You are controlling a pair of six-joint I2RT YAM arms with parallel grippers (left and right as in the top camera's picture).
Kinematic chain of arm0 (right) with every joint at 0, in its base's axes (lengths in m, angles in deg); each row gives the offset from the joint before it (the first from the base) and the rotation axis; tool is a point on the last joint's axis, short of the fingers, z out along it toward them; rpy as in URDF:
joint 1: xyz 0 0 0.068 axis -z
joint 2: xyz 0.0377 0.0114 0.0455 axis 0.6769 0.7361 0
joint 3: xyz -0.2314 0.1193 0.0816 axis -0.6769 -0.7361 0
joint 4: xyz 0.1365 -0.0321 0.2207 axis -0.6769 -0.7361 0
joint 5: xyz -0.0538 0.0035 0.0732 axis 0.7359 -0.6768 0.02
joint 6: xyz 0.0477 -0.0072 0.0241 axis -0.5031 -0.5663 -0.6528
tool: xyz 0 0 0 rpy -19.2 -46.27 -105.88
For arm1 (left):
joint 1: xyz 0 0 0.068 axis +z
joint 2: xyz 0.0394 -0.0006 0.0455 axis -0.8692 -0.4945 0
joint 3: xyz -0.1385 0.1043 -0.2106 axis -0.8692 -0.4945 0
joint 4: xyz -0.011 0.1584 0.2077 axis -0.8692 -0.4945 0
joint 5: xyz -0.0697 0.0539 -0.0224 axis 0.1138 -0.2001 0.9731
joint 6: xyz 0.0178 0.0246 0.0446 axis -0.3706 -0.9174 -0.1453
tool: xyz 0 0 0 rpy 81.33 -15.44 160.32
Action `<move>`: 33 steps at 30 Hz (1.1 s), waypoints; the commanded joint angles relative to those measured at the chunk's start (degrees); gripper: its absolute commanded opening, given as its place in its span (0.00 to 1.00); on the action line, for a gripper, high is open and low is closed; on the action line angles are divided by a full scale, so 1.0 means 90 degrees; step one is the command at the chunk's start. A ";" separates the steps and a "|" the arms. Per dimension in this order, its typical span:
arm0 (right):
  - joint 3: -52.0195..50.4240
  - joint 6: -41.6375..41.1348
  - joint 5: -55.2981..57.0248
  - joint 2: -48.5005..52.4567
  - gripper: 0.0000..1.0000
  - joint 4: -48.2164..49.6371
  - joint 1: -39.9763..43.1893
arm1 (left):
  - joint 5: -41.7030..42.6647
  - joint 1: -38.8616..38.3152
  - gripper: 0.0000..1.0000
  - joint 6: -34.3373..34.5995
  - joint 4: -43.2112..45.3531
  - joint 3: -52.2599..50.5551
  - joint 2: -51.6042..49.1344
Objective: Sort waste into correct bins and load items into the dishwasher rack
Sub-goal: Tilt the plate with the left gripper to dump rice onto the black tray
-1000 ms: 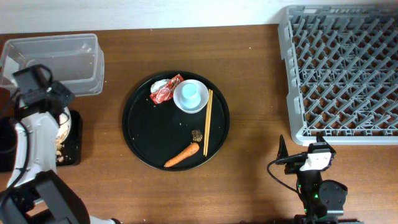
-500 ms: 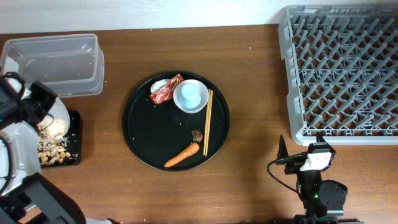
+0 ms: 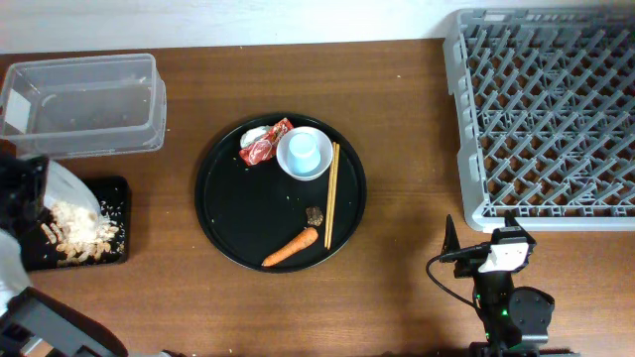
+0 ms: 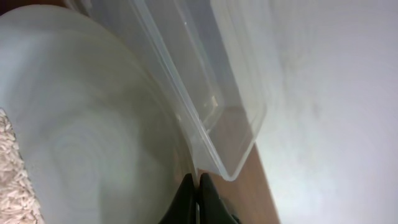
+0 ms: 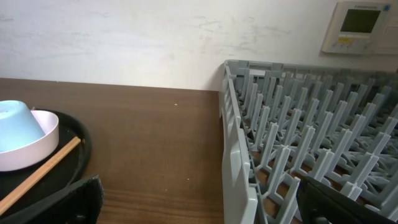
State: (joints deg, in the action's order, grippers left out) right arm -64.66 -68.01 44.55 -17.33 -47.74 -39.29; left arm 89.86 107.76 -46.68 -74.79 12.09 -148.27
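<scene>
My left gripper (image 4: 196, 194) is shut on the rim of the wide pale plate (image 4: 93, 118), held steeply tilted over the shallow black tray (image 3: 111, 188) at the table's left edge. In the overhead view the gripper (image 3: 32, 193) and plate (image 3: 67, 183) sit just below the clear tub (image 3: 84, 94). Beige rice crumbs (image 3: 84, 230) lie heaped in the black tray. The round tray (image 3: 228, 213) holds the red wrapper (image 3: 268, 144), white tissue (image 3: 252, 136), bowl (image 3: 319, 167) with the blue cup (image 3: 303, 149) in it, chopsticks (image 3: 332, 193), brown lump (image 3: 315, 214) and carrot (image 3: 291, 248). My right gripper (image 3: 481, 240) is open and empty.
The grey dishwasher rack (image 3: 546, 109) fills the back right; its near corner stands just ahead of my right gripper (image 5: 199, 208), with the rack wall (image 5: 239, 155) to its right. The bowl (image 5: 34, 146) and cup (image 5: 13, 123) show at that view's left.
My left arm has swung left and toward the near edge with the plate, tilting it more. More rice crumbs now lie in the black tray. The right arm has not moved.
</scene>
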 commanded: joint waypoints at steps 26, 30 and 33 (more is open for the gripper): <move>-0.0034 -0.0032 0.0051 -0.0049 0.98 -0.0032 -0.0039 | 0.2152 0.1151 0.01 0.2805 0.1163 0.0124 0.0182; -0.0034 -0.0032 0.0051 -0.0049 0.98 -0.0032 -0.0039 | 0.2412 0.1168 0.00 0.3065 0.1290 0.0124 0.0180; -0.0034 -0.0032 0.0051 -0.0049 0.98 -0.0032 -0.0039 | 0.2977 0.1168 0.01 0.3147 0.1282 0.0124 0.0182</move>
State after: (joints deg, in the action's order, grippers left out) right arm -64.66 -68.01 44.55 -17.33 -47.74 -39.29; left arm 110.07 118.12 -20.12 -63.60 12.22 -148.01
